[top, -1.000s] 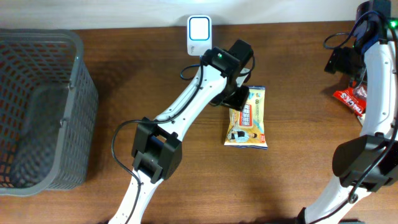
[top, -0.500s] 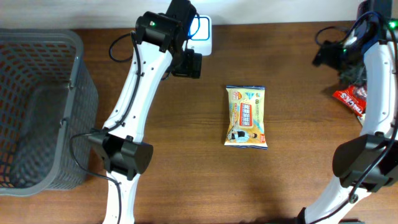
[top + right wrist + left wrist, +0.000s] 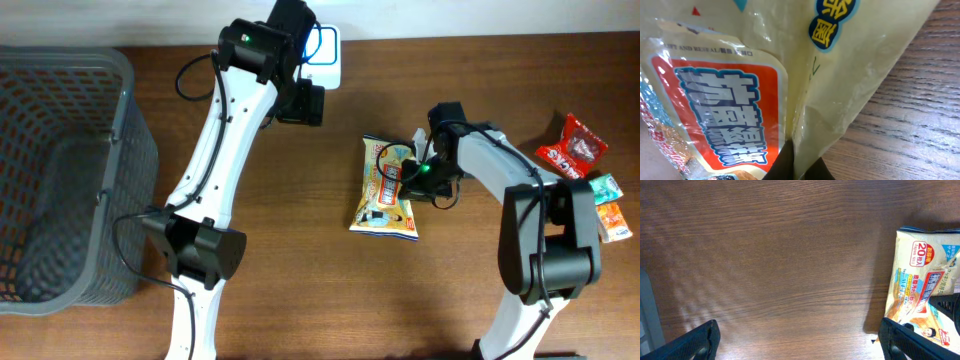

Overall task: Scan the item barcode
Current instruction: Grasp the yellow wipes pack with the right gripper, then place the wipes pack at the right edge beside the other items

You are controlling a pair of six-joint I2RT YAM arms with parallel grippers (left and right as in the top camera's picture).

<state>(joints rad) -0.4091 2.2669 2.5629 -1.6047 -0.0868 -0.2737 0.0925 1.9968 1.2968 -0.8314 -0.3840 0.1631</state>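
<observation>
Brown wood-grain table (image 3: 300, 280) fills the overhead view, and a white scanner (image 3: 328, 52) stands at its far edge. The left gripper (image 3: 799, 335) hangs just beside the scanner, on its near-left side. Its fingers (image 3: 697, 340) are spread wide, with nothing but bare wood between them. A yellow packet (image 3: 385, 190) with a red-and-blue label lies flat on the wood, nearer than the scanner and a little to its right. It is slightly skewed, its near end swung towards the scanner's side. In the left wrist view the packet shows at the right edge.

The right gripper (image 3: 412, 172) sits at the packet's edge farthest from the scanner. Its fingers are clenched on a fold of the packet's film, which the right wrist view shows puckered at the dark tips. A grey mesh basket (image 3: 120, 150) stands far to the scanner's left. Far to its right lie a red snack bag (image 3: 570, 148), a teal one (image 3: 605, 187) and an orange one (image 3: 612, 220).
</observation>
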